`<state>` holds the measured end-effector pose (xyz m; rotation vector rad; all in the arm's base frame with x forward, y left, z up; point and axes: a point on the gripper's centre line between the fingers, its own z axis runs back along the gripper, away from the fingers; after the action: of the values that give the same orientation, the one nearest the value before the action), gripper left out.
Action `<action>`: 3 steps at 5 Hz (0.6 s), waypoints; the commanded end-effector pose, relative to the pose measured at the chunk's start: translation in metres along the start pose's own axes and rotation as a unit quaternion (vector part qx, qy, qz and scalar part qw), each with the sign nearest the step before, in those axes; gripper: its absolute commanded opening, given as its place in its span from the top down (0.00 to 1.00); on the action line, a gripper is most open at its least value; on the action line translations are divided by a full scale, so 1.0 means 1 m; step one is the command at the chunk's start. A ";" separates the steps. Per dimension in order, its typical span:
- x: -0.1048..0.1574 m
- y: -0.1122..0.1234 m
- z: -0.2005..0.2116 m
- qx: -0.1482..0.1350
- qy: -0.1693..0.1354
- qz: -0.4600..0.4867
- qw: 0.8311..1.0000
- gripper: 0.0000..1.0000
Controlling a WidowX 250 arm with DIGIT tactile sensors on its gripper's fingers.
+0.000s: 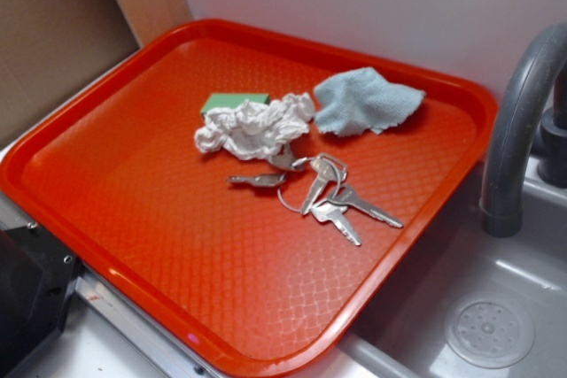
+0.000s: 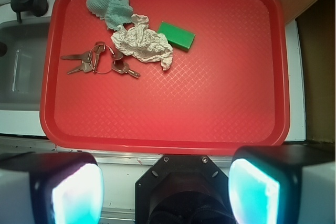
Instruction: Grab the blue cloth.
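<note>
The blue cloth point(image 1: 363, 101) is a small pale blue-grey fuzzy rag lying crumpled at the far right of the red tray point(image 1: 133, 201). In the wrist view the blue cloth point(image 2: 109, 4) lies at the tray's point(image 2: 210, 114) top left. My gripper point(image 2: 165, 190) hangs high above the tray's near edge, far from the cloth. It is open, its two glowing pads point(image 2: 76, 195) wide apart with nothing between them. The gripper does not show in the exterior view.
A white crumpled wad point(image 1: 255, 126) touches the cloth's edge, with a flat green block point(image 1: 232, 101) behind it. A bunch of keys point(image 1: 319, 192) lies in front. A grey tap point(image 1: 523, 121) and a sink point(image 1: 487, 307) stand right of the tray.
</note>
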<state>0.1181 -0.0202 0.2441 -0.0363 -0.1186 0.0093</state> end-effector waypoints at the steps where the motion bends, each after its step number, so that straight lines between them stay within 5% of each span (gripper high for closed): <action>1: 0.000 0.000 0.000 0.000 0.000 0.000 1.000 0.00; 3: 0.091 -0.047 -0.012 -0.080 -0.178 -0.096 0.976 0.00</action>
<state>0.2124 -0.0645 0.2330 -0.1795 -0.4558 -0.1806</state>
